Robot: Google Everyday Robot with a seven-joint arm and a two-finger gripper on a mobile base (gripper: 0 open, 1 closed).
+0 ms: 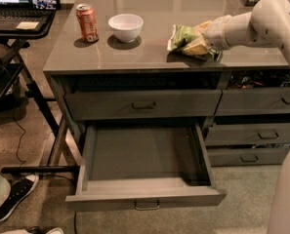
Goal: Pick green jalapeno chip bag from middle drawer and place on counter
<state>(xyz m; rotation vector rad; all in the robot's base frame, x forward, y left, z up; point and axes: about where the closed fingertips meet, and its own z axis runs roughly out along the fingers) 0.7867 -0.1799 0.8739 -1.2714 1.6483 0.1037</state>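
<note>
The green jalapeno chip bag (pixel 184 37) lies crumpled on the counter (pixel 149 57), near its front edge, right of centre. My gripper (pixel 203 45) reaches in from the right at the end of the white arm and is opening at the bag's right side, down at the counter top. The near finger shows in front of the bag. The middle drawer (pixel 144 199) is pulled out wide below the counter, and its dark grey inside holds nothing.
A red soda can (pixel 87 22) and a white bowl (pixel 125 27) stand on the counter left of the bag. A laptop on a black stand (pixel 17 13) is at far left. Narrower drawers (pixel 261 135) are at right. A person's shoe (pixel 12 196) is on the floor at lower left.
</note>
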